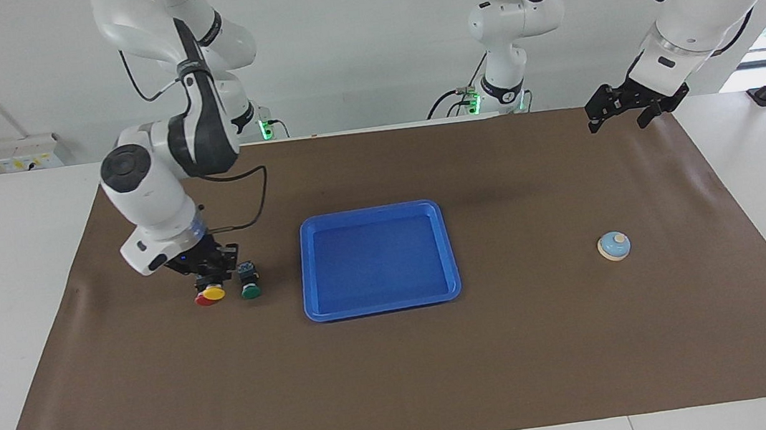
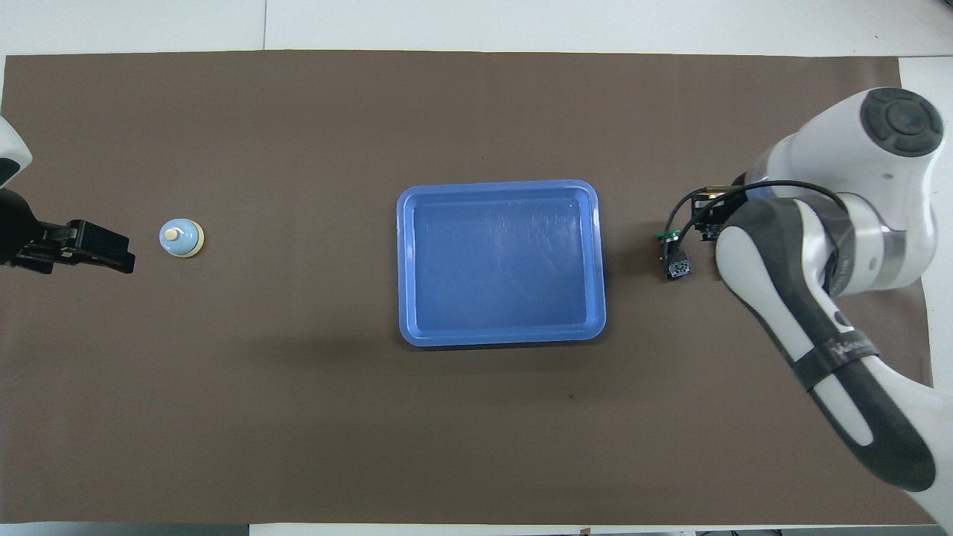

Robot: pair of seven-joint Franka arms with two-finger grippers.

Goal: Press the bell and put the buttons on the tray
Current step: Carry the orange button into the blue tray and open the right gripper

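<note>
Right hand [image 1: 211, 278] was up off the desk, closed on the black body of the yellow button [image 1: 214, 293], cap pointing away from the robots. It hung over the red button [image 1: 203, 301], of which only a sliver of cap showed at the edge of the yellow one. From overhead the right arm's forearm covered the red button; only a scrap of the hand [image 2: 707, 216] and of the yellow button showed past it.

Green button [image 1: 251, 290] [image 2: 676, 260] sat on the brown mat [image 1: 401, 371], just beside the hand, between it and the tray, apart from both.

Blue tray [image 1: 307, 267] [image 2: 406, 260] lay at the middle of the desk with nothing in it.

Bell [image 1: 614, 245] [image 2: 181, 238] stood alone toward the left arm's end of the desk, well apart from the tray.

Left hand [image 1: 619, 107] [image 2: 100, 246] waited in the air over the mat's edge at the left arm's end, near the bell but not touching it. Fingers appeared spread wide with nothing between them, though the slant made this hard to read.

Both arm bases stood at the robots' edge of the desk [image 1: 2, 287], on white surface outside the mat.
</note>
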